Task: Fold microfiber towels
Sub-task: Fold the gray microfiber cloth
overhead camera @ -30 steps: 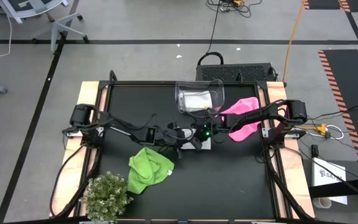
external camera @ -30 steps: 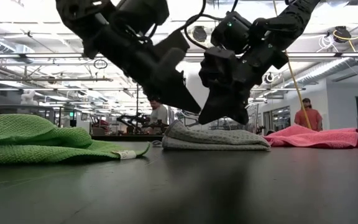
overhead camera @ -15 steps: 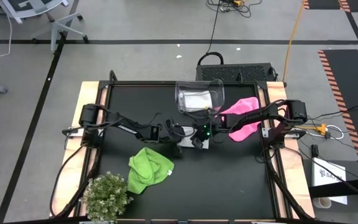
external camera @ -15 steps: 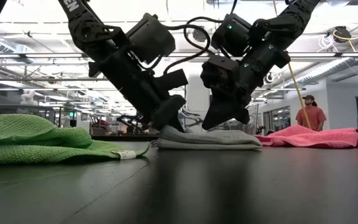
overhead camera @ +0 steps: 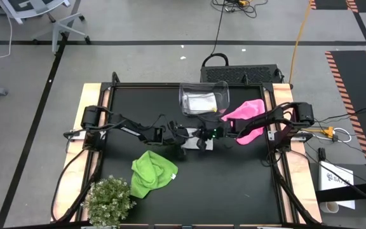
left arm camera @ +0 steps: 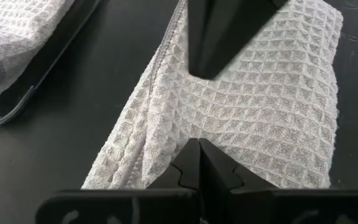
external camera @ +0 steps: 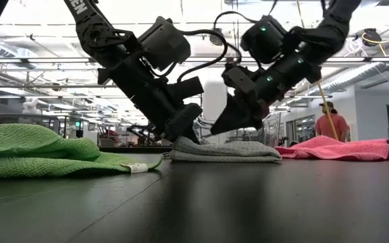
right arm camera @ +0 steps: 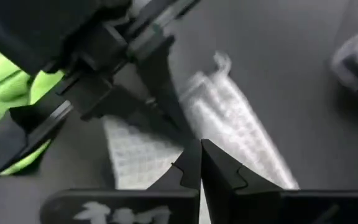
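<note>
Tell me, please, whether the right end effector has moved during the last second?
Yes. In the low view the right end effector has tilted above the folded white towel, while the towel stays put.

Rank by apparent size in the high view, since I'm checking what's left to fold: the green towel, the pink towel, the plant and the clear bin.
1. Green towel and plant: they look about alike, so I won't split them.
2. Pink towel, partly hidden by the right arm, and bin: also too close to rank.
</note>
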Action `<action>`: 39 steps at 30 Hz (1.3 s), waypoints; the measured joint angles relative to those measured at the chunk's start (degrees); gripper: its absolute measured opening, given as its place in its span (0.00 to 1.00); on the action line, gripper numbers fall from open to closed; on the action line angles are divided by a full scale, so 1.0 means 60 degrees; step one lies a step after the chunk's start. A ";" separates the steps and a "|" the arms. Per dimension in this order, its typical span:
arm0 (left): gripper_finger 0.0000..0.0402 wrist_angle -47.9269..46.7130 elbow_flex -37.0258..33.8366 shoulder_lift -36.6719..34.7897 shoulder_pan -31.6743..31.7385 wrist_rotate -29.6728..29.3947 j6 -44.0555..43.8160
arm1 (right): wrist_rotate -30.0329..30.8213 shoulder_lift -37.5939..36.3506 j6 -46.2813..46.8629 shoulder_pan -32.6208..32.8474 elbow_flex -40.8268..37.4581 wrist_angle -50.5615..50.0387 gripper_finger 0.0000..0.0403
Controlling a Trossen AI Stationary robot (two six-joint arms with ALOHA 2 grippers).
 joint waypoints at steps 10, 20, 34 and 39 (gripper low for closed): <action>0.02 -0.0007 -0.0004 0.0000 -0.0002 0.0052 -0.0060 | 0.1030 0.0321 -0.0856 -0.0052 -0.1930 0.2960 0.00; 0.04 -0.0036 -0.0004 0.0000 -0.0002 0.0084 -0.0332 | 0.1059 0.2891 -0.0675 -0.0066 -0.1852 0.5638 0.00; 0.01 -0.0700 0.0017 -0.0007 -0.0057 0.0081 -0.0531 | 0.1019 0.1873 -0.0481 -0.0208 -0.3602 0.5454 0.00; 0.03 -0.0692 0.0015 -0.0004 -0.0057 0.0103 -0.0530 | 0.1313 0.0833 -0.0479 -0.0245 -0.4571 0.5262 0.00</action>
